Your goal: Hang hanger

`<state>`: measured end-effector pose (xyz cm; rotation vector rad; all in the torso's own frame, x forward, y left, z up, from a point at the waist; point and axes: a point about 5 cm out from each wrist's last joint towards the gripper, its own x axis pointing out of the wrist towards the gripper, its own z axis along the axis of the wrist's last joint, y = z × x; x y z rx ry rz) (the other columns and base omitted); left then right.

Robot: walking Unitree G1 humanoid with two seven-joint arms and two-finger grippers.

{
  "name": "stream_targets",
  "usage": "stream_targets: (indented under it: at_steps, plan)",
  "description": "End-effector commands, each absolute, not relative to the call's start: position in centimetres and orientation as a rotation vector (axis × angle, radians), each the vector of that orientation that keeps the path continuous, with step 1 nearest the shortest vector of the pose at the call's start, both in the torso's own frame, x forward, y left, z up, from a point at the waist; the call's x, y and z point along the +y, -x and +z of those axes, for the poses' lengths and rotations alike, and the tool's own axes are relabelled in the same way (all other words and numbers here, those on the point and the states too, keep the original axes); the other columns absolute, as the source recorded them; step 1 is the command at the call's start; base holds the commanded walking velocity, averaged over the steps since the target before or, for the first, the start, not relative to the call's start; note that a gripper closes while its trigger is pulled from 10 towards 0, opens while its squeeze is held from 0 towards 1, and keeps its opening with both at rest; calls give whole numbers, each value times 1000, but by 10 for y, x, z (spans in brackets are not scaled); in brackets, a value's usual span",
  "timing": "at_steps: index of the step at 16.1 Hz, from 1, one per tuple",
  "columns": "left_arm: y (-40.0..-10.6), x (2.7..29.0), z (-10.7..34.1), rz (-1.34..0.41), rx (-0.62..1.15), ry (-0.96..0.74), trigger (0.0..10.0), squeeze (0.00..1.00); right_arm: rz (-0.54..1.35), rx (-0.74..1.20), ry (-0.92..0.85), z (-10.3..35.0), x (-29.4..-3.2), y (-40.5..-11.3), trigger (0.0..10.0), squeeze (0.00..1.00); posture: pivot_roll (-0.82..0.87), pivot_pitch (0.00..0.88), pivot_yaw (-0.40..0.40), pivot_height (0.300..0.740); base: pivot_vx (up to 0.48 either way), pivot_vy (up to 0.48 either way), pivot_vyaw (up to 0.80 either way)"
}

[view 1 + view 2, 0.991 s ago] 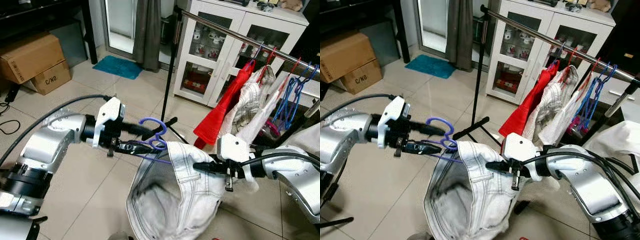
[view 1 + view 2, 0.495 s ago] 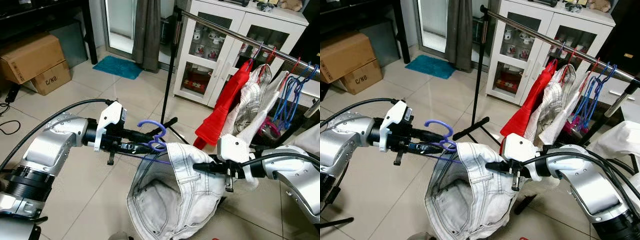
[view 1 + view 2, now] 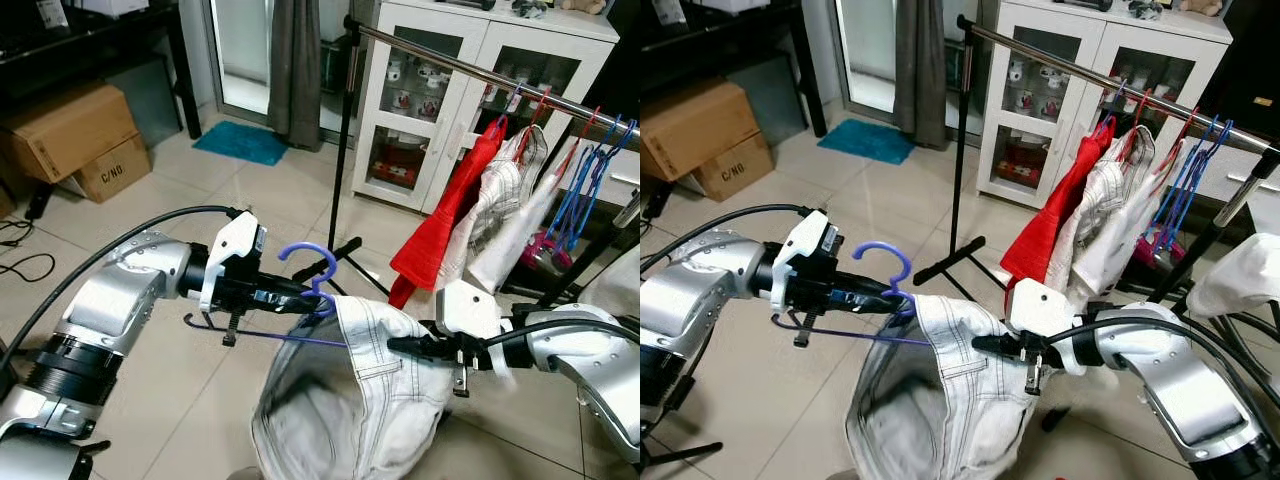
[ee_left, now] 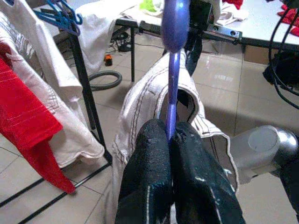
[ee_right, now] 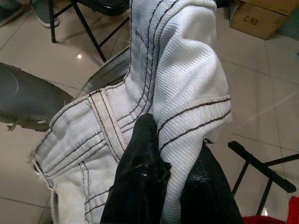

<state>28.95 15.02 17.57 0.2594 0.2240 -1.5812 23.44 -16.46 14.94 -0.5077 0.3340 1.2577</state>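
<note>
Tiled floor (image 3: 180, 190) w/ a clothes rail (image 3: 470, 72) at back, red garment (image 3: 445, 225) and blue hangers (image 3: 585, 170) on it, cardboard boxes (image 3: 75, 135) far left. Left gripper (image 3: 300, 295) pinches the purple hanger (image 3: 310, 280) by its neck, hook up, held in front of the rail and well short of it. Right gripper (image 3: 395, 347) is clamped on the white jeans' (image 3: 370, 400) waistband; the jeans hang from that gripper betw. the two arms.

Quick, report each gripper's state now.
Left gripper: shut on the purple hanger.
Right gripper: shut on the white garment.
</note>
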Motion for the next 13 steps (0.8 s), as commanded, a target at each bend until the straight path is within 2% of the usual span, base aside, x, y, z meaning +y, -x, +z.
stream_targets:
  at_steps: [1, 5, 9, 10, 11, 12, 13]
  plan:
    - [-287, 145, 177, -1576, 180, -248, 0, 0, 1267, 250, 542, 165, -162, -234, 10000, 0, 16, 0, -16, 740, 0, 0, 0]
    - [-275, 140, 161, -1540, 160, -213, 0, 0, 1279, 239, 583, 174, -165, -240, 10000, 0, 15, 0, -51, 740, 0, 0, 0]
    - [-272, 134, 163, -1435, 27, -180, 0, 0, 1289, 216, 579, 183, -167, -247, 10000, 0, 25, 0, -77, 740, 0, 0, 0]
    - [-273, 133, 165, -1421, 6, -195, 0, 0, 1285, 211, 566, 184, -167, -249, 10000, 522, 26, 0, -79, 740, 0, 0, 0]
    - [-273, 133, 166, -1417, 1, -197, 0, 0, 1283, 209, 566, 184, -166, -249, 10000, 588, 26, 0, -79, 740, 0, 0, 0]
    - [-275, 133, 168, -1406, -12, -197, 0, 0, 1281, 207, 554, 185, -166, -250, 10000, 1000, 26, 0, -79, 740, 0, 0, 0]
    - [-276, 134, 170, -1393, -23, -197, 0, 0, 1280, 203, 547, 187, -167, -250, 10000, 1000, 24, 0, -71, 740, 0, 0, 0]
